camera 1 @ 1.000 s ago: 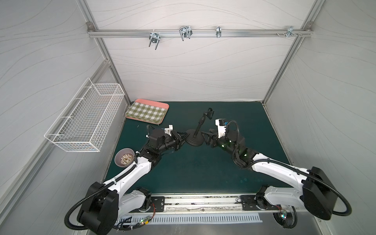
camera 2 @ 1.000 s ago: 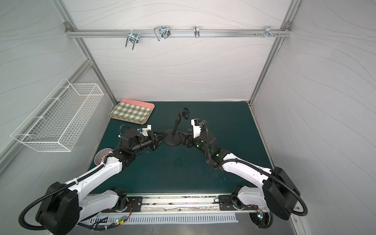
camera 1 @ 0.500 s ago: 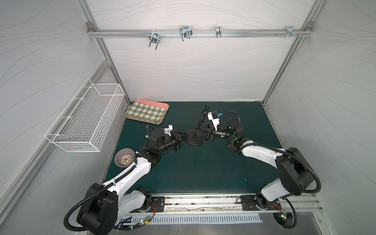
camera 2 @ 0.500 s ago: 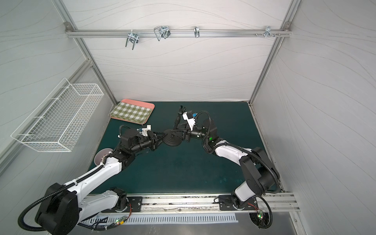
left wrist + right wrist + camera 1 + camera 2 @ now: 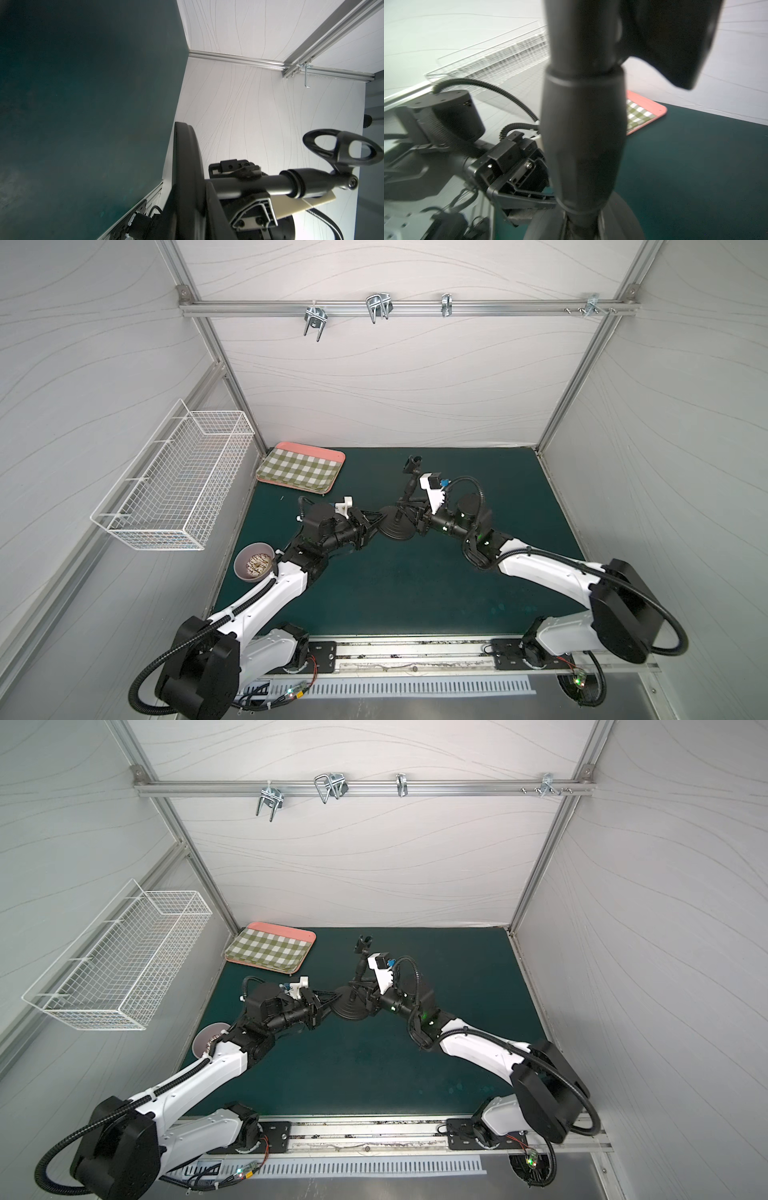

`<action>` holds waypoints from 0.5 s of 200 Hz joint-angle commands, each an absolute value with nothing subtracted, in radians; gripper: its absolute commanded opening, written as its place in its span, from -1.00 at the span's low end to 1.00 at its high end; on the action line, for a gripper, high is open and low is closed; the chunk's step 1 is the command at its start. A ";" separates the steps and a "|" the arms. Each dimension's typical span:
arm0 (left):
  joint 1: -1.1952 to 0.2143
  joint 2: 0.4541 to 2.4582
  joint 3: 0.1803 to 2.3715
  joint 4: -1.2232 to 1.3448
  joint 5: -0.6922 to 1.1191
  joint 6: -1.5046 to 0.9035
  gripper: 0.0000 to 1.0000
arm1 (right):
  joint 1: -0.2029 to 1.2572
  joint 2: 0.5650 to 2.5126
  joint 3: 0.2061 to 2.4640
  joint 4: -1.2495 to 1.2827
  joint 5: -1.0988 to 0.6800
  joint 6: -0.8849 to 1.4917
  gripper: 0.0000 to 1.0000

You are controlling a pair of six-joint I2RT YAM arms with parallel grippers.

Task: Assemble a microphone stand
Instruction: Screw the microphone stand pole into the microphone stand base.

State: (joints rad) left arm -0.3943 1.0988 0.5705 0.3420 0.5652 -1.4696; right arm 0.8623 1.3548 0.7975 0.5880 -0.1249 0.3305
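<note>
The microphone stand shows in both top views at mid-mat, its thin rod (image 5: 409, 489) rising from the centre of the round domed base (image 5: 397, 529) to the U-shaped clip (image 5: 412, 464). My left gripper (image 5: 371, 524) is shut on the base's left rim; in the left wrist view the base (image 5: 185, 166) is edge-on between its fingers. My right gripper (image 5: 409, 510) is shut on the rod low down, just above the base. In the right wrist view the rod (image 5: 583, 135) fills the middle, with the base (image 5: 625, 218) below. Whether the base rests on the mat is unclear.
A green-checked tray (image 5: 301, 468) lies at the mat's back left. A grey bowl (image 5: 254, 566) sits at the left edge beside my left arm. A white wire basket (image 5: 178, 485) hangs on the left wall, and metal hooks (image 5: 378, 308) hang from the overhead rail.
My right gripper has swung in from beside the base to the rod and shut on it. My left gripper has kept its hold on the base.
</note>
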 commanded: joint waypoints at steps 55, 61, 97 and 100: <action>-0.392 1.088 0.608 0.482 0.566 -1.475 -1.00 | 1.223 1.383 1.048 0.071 0.834 0.725 -0.74; -0.393 1.089 0.606 0.482 0.566 -1.476 -1.00 | 1.236 1.396 1.074 0.045 0.859 0.732 -0.61; -0.393 1.089 0.609 0.483 0.566 -1.476 -1.00 | 1.245 1.376 1.086 -0.008 0.872 0.717 0.18; -0.393 1.088 0.609 0.483 0.566 -1.476 -0.99 | 1.244 1.365 1.068 0.000 0.868 0.710 0.25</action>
